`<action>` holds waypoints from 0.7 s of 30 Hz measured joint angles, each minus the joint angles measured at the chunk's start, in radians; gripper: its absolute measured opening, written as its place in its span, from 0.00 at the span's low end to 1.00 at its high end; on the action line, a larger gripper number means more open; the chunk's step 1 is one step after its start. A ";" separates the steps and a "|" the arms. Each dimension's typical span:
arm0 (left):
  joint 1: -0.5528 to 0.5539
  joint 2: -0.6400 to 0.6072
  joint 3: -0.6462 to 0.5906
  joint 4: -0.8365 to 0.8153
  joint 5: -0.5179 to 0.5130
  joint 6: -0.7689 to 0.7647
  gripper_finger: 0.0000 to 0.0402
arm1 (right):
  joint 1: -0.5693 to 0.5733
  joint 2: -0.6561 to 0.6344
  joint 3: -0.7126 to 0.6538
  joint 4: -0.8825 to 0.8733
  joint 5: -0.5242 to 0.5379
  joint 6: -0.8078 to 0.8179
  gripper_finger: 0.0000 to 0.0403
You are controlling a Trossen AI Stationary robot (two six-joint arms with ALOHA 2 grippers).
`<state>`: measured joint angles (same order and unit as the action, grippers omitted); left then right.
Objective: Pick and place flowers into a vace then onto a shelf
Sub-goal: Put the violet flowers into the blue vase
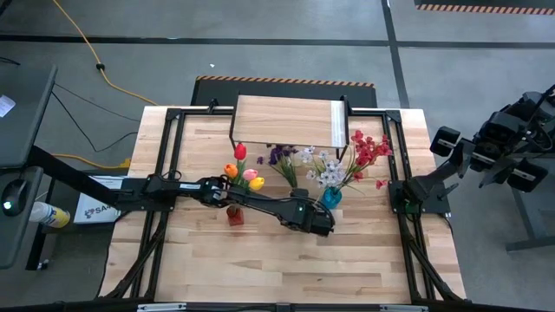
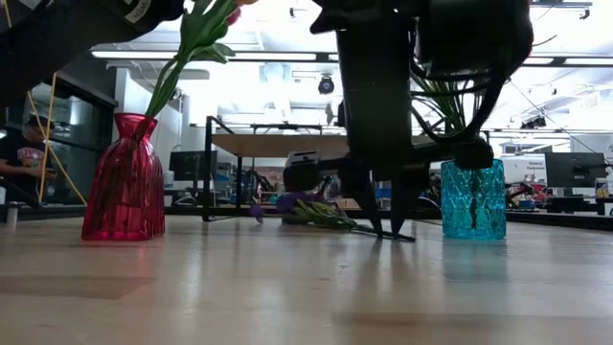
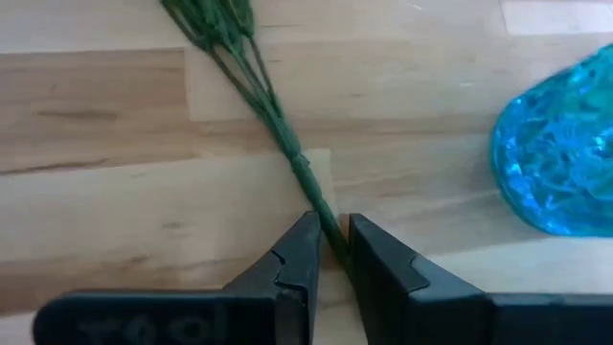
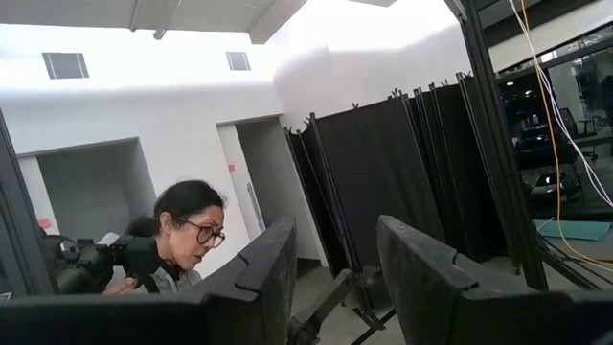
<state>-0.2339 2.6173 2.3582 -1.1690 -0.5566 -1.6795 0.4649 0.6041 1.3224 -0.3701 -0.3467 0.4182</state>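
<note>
Green stem of the purple spray (image 3: 287,144) is lying flat on the tabletop (image 3: 96,192), between the still-parted left gripper (image 3: 333,240) fingers, blue vase (image 3: 560,153) just beside. The right gripper (image 4: 335,259) is waiting parted at the table's edge.

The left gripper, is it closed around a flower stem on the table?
No, the left gripper is still parted around the green stem of the purple spray lying flat on the tabletop.
</note>
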 joint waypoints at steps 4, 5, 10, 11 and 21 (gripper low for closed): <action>0.006 0.003 0.000 0.000 0.015 0.004 0.24 | 0.000 0.000 0.000 0.000 0.000 0.000 0.35; 0.007 0.010 0.001 0.001 0.016 0.004 0.24 | 0.000 0.000 0.000 0.000 0.000 0.000 0.35; 0.005 0.012 0.001 0.000 0.016 0.005 0.24 | 0.000 0.000 0.000 0.000 0.000 0.000 0.35; 0.005 0.013 0.001 -0.001 0.025 0.001 0.24 | 0.000 0.000 0.000 0.000 0.000 0.000 0.35; 0.003 0.014 0.000 -0.001 0.077 -0.004 0.09 | 0.000 0.005 -0.001 0.000 0.000 0.000 0.35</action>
<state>-0.2309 2.6308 2.3577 -1.1704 -0.4800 -1.6838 0.4650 0.6090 1.3209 -0.3701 -0.3466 0.4179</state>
